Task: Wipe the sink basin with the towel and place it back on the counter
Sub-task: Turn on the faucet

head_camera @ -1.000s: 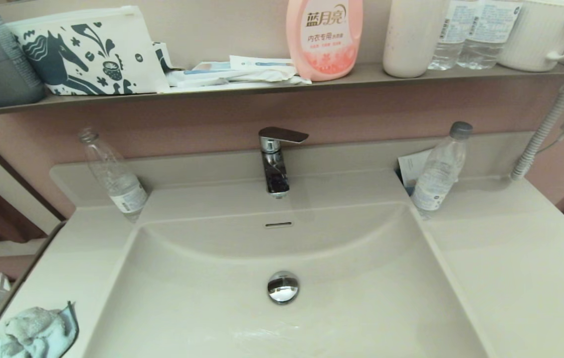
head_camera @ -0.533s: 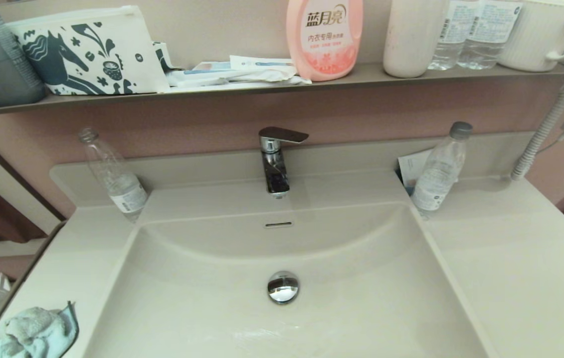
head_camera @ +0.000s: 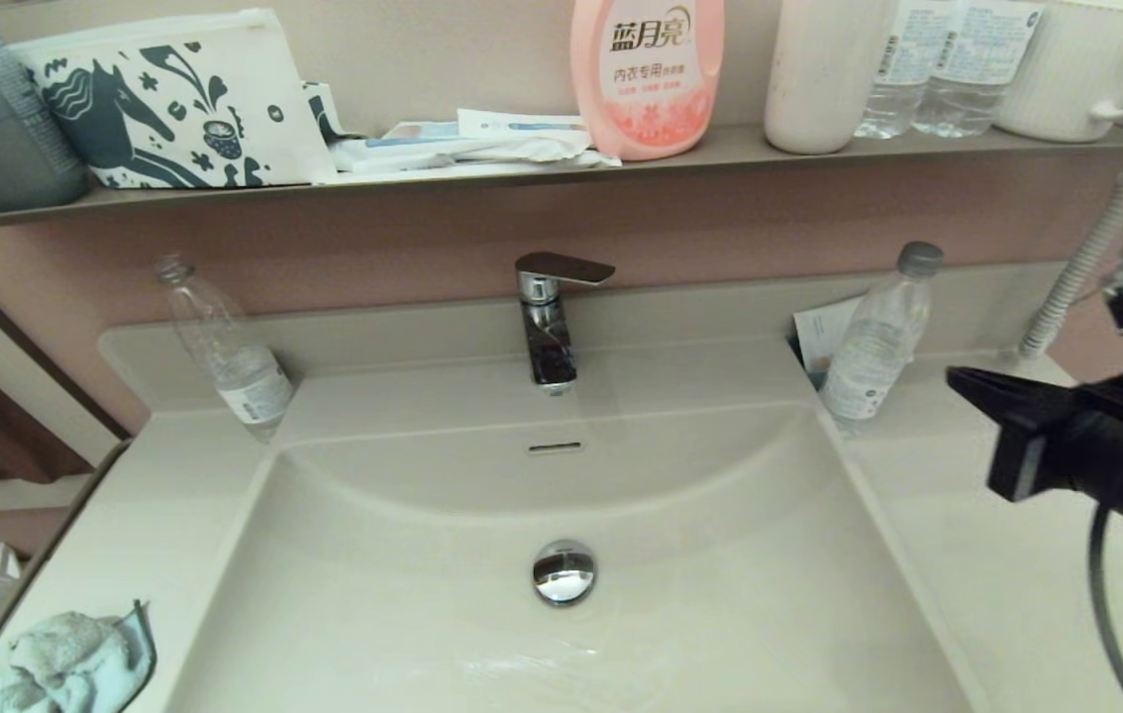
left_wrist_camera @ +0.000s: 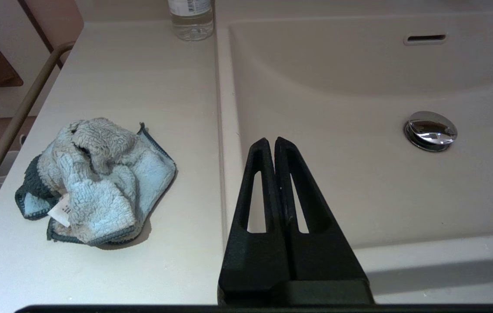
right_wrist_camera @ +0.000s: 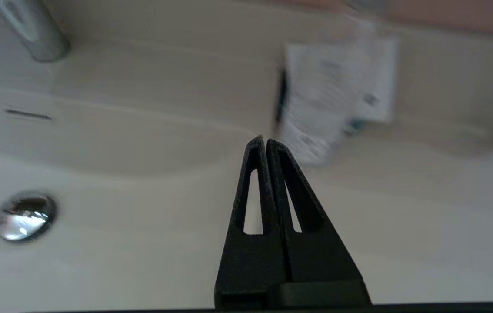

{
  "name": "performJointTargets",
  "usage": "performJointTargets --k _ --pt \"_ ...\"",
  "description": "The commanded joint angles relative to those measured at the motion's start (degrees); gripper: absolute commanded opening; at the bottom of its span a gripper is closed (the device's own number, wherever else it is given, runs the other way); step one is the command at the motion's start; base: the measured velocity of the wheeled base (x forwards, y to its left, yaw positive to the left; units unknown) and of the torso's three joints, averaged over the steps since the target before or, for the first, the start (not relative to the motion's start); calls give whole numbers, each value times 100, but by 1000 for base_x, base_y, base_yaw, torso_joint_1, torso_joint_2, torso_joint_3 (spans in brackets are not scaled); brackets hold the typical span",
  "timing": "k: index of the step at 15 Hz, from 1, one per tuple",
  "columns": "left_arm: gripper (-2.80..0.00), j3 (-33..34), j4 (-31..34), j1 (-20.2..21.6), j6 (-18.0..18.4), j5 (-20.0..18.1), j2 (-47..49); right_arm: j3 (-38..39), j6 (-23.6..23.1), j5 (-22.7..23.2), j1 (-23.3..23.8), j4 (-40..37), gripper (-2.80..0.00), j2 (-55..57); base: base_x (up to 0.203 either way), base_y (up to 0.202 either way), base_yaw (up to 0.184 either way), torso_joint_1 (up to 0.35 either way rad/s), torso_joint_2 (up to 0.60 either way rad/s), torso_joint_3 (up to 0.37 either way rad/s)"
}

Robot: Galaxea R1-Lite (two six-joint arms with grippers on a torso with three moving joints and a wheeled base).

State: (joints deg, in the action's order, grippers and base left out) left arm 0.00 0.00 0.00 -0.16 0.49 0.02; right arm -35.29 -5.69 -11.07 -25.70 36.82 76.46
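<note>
The light blue-grey towel [head_camera: 61, 665] [left_wrist_camera: 94, 180] lies crumpled on the counter [head_camera: 141, 515] at the near left, beside the sink basin [head_camera: 423, 604] [left_wrist_camera: 338, 174]. The basin has a chrome drain plug [head_camera: 562, 571] [left_wrist_camera: 430, 130] [right_wrist_camera: 24, 216] and an overflow slot [head_camera: 555, 448]. My left gripper [left_wrist_camera: 271, 141] is shut and empty, hovering over the basin's left rim just right of the towel; it is out of the head view. My right gripper [head_camera: 958, 378] [right_wrist_camera: 263, 141] is shut and empty, above the right counter and pointing toward the basin's right rim.
A chrome faucet [head_camera: 547, 317] stands behind the basin. Clear plastic bottles stand at the back left [head_camera: 225, 352] and back right [head_camera: 873, 342] of the counter, with a paper card [head_camera: 824, 332] behind the right one. The wall shelf [head_camera: 522, 173] carries a horse-print pouch [head_camera: 165, 99], a pink bottle [head_camera: 646, 74] and cups.
My right arm has come into the head view from the right edge, over the right counter. The towel and everything else lie as before.
</note>
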Motion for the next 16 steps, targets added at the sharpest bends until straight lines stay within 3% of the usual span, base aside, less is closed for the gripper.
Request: performJointTargets --k 1,7,9,16 --pt "-280 0 0 0 -2 3 -2 -504 -21 -69 -403 122 -280 1083 0 0 0 0 0 0" --pt "-280 0 0 0 -2 3 -2 -2505 -115 -105 -1085 982 -280 3373 0 0 0 0 0 0" --pt "-280 0 0 0 -2 3 -2 -3209 -285 105 -1182 1358 -280 4063 0 0 0 0 0 0" --pt "-280 0 0 0 -2 3 3 -5053 -432 371 -1533 1581 -280 5127 0 0 0 0 0 0"
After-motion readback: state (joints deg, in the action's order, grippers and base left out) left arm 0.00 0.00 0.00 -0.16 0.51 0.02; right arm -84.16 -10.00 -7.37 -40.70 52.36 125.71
